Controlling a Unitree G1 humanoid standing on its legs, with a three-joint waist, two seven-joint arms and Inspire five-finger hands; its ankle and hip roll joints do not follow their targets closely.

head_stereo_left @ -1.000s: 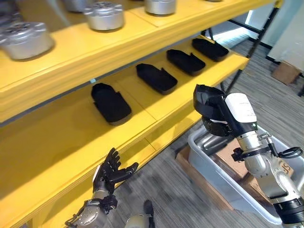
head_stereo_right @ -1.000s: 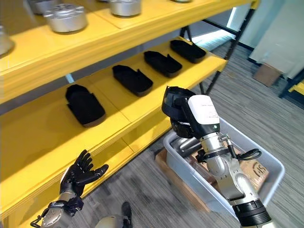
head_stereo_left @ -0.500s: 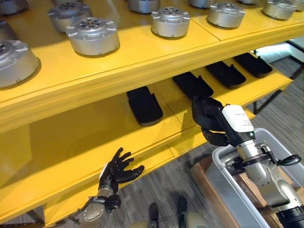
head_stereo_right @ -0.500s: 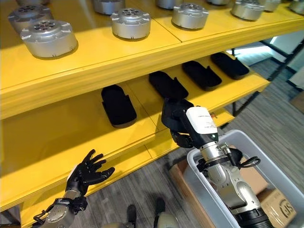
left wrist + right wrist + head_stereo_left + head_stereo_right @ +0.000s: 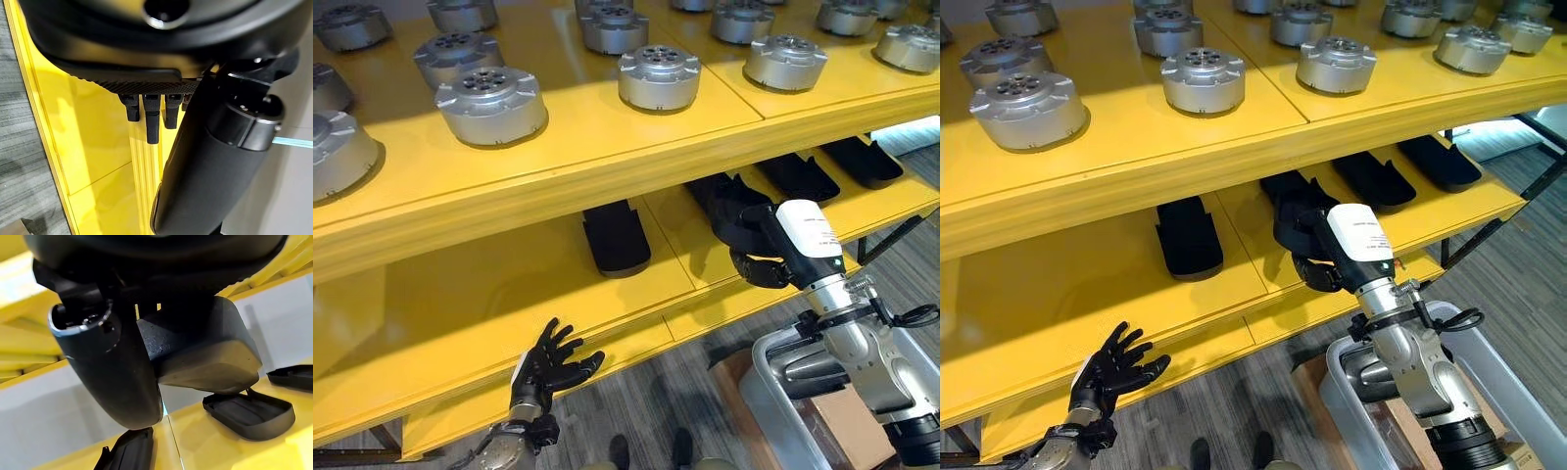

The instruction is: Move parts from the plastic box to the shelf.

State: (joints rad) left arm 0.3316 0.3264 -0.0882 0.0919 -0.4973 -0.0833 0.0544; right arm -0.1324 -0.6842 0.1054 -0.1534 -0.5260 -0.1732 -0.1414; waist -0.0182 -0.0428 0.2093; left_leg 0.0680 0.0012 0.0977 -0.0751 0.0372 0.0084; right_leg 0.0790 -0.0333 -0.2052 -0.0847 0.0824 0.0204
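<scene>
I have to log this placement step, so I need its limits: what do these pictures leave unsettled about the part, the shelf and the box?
- Black part in the right hand: its far end, under the upper shelf, is hidden in the eye views, so contact with the lower shelf is unclear.
- Black part's underside: the thumb covers it in the right wrist view.
- Plastic box: cut by the picture's edge and blocked by the right arm; contents only partly seen.
- Left hand is open, idle.

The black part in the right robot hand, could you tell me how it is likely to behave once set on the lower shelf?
The black part looks moulded and holds its shape in the right robot hand, so probably stiff. Its like on the lower shelf lie flat and low, so tipping or rolling seems unlikely. The matte surface suggests little slipping.
</scene>
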